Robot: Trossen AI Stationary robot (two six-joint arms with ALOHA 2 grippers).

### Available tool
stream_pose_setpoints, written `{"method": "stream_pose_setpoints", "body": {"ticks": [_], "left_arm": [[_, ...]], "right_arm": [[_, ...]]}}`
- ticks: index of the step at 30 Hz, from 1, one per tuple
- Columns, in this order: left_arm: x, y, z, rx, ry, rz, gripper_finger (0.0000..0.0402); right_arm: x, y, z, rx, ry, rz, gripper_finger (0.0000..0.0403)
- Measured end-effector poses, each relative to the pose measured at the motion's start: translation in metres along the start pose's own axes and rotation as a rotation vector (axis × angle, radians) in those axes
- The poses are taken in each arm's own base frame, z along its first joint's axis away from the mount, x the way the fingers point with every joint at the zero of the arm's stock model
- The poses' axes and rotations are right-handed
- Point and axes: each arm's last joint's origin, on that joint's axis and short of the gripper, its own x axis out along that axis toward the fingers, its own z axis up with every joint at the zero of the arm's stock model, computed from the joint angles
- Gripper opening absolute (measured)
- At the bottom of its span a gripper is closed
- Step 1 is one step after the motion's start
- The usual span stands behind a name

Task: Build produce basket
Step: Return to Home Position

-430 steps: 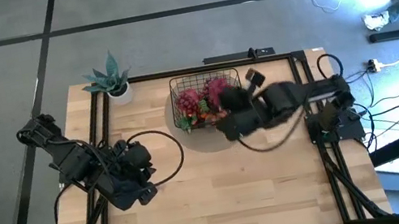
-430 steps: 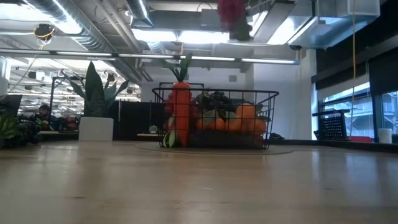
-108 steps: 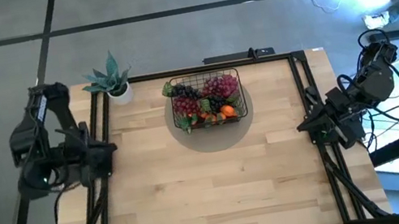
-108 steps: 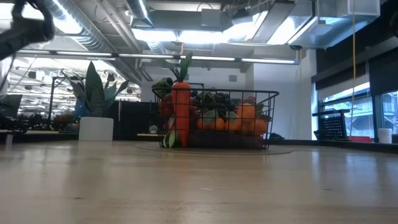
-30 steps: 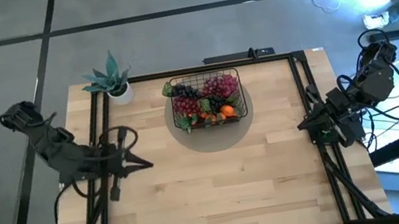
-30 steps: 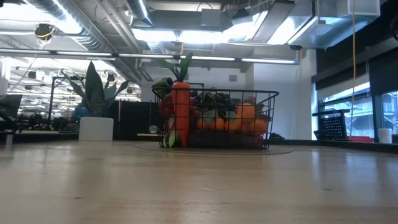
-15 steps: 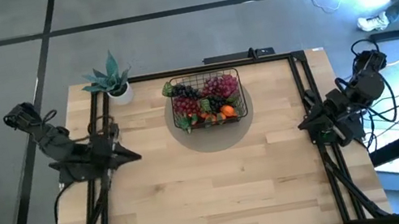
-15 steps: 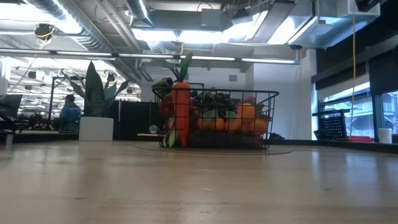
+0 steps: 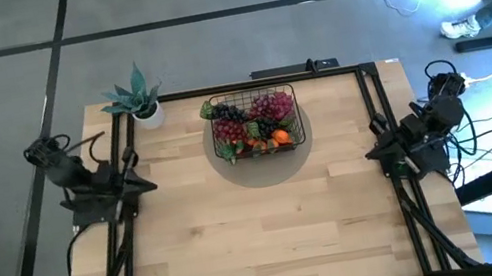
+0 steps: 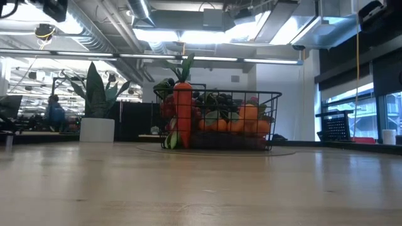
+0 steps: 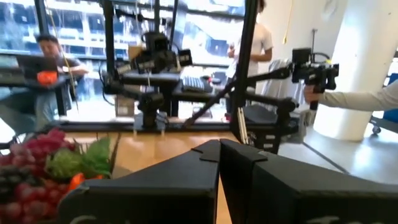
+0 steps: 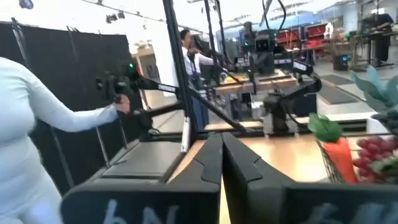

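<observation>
We see our left gripper (image 11: 219,152) and right gripper (image 12: 222,146) with jaws pressed together at opposite table (image 9: 272,230) edges. Well out ahead of both, between them, the basket (image 9: 250,93) stands with the produce (image 9: 269,106) piled inside it.

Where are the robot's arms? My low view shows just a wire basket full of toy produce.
Observer: Folded at the sides of the table: left arm at its left edge, right arm at its right, both away from the basket.
Operator: Are they holding anything?
Observer: No. The wrist views show the left fingers and right fingers closed together, empty.
Operator: What tops the pile?
Observer: From above, a red grape bunch, with dark grapes beside it.
</observation>
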Motion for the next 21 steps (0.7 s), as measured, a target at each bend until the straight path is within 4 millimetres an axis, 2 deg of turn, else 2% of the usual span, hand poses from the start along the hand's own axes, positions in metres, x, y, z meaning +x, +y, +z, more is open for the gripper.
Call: {"method": "stream_pose_setpoints", "body": {"ticks": [2, 8, 21], "left_arm": [[-0.006, 0.003, -0.004, 0.01, -0.025, 0.0, 0.0], [-0.003, 0.001, -0.011, 0.019, 0.01, -0.03, 0.0], [0.008, -0.004, -0.068, 0.005, 0.135, -0.018, 0.0]], "right_arm": [[0.0, -0.001, -0.002, -0.032, 0.011, -0.018, 0.0], [0.003, 0.0, -0.006, -0.015, -0.007, -0.002, 0.0], [0.017, 0.0, -0.065, -0.022, -0.001, 0.007, 0.0]]}}
